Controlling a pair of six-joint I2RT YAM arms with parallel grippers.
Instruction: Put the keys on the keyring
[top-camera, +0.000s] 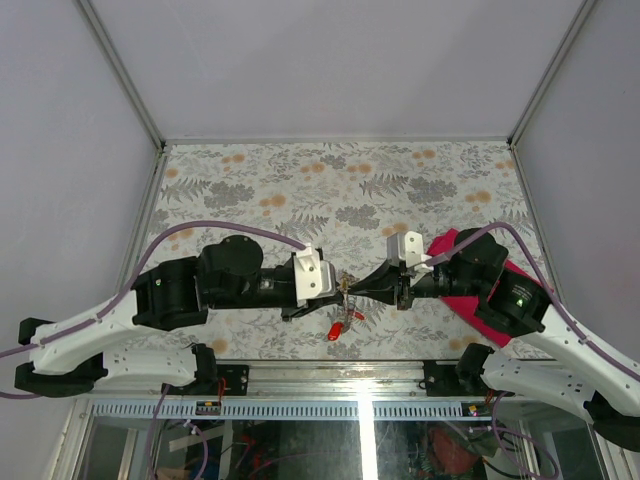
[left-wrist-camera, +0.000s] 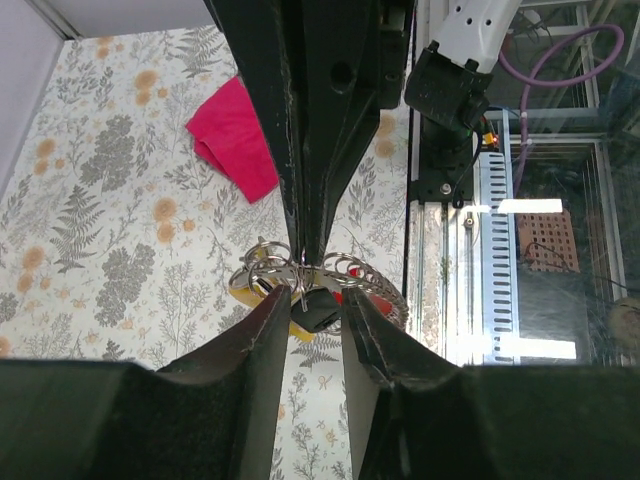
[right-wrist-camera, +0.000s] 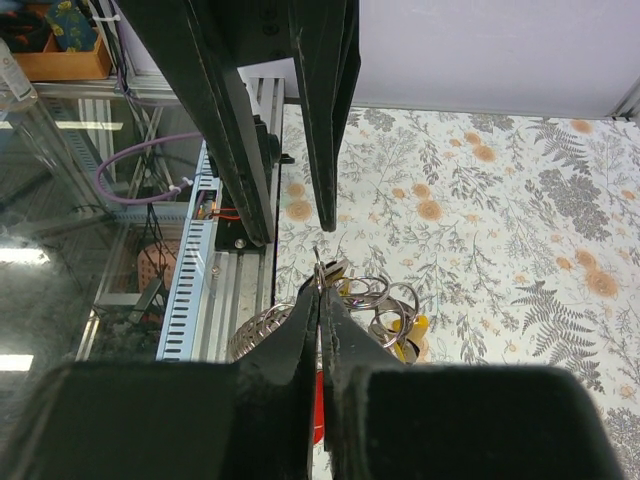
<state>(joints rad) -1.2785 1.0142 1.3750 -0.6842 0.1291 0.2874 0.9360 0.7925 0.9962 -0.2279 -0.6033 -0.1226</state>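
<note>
The right gripper is clenched on the keyring and holds it, with the keys hanging below, between the two arms over the near part of the table. The left gripper is at the bunch with its fingers parted, and I cannot see that it holds anything. I judge the step to be threading a key: the left fingers must next close on one key and guide it exactly into the ring's split.

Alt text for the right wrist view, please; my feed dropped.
The right gripper is shut on the keyring, with more rings and a yellow key bunched beside it over the table. The left gripper, fingers open, faces it closely.
</note>
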